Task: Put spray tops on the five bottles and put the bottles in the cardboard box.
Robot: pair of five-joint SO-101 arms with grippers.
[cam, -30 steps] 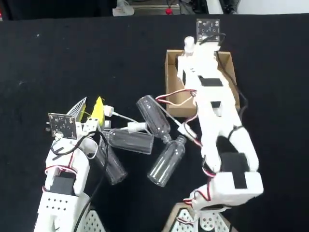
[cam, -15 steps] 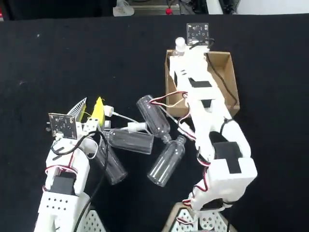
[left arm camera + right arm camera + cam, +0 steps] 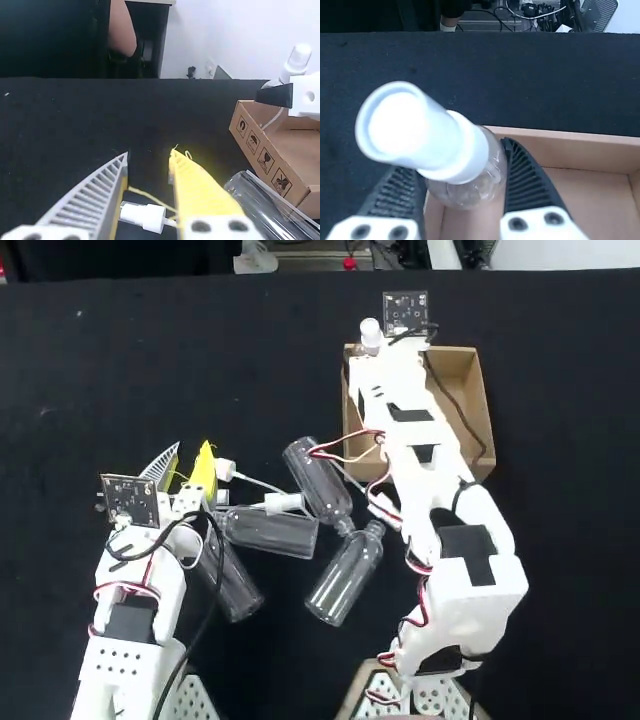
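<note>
Leaning outstretched over the cardboard box (image 3: 478, 355), right fingers (image 3: 530, 175) clasp a bottle (image 3: 470, 180); left fingers (image 3: 200, 190) gape.

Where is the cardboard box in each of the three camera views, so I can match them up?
High view: the cardboard box sits right of centre toward the far edge, partly under an arm.
Left wrist view: beyond the left gripper, printed wall facing the camera.
Right wrist view: just beneath the right gripper, floor showing.
Shared landmark: the capped bottle that gripper holds over the box's corner.
</note>
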